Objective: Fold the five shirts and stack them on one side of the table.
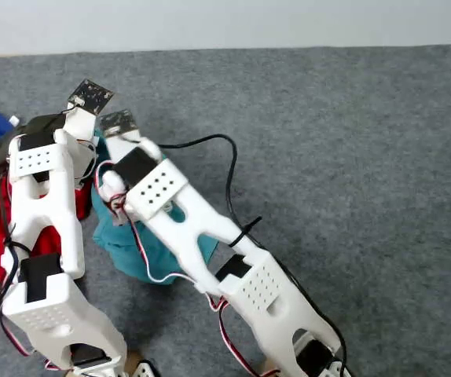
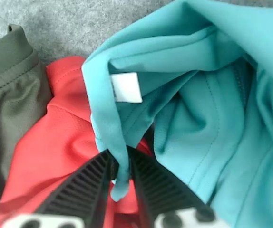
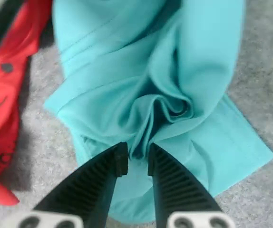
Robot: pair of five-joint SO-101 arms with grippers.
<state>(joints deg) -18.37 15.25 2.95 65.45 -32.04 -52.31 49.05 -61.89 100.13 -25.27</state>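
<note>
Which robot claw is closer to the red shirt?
Left. The left gripper, shut on an edge of the teal shirt, sits right over the red shirt. The right gripper pinches a teal fold farther off, with the red shirt off to one side.

Table (image 1: 383,157) wore grey, carpet-like covering (image 1: 343,102): short nubby pile, one flat tone across whole top. Beyond table's far edge, pale off-white wall (image 1: 233,22) ran as plain, unmarked band. Line where covering met wall lay straight, nearly level. Light was soft, even, diffuse. Shadows on covering were dim, soft-edged, gathered toward table's near side.
</note>
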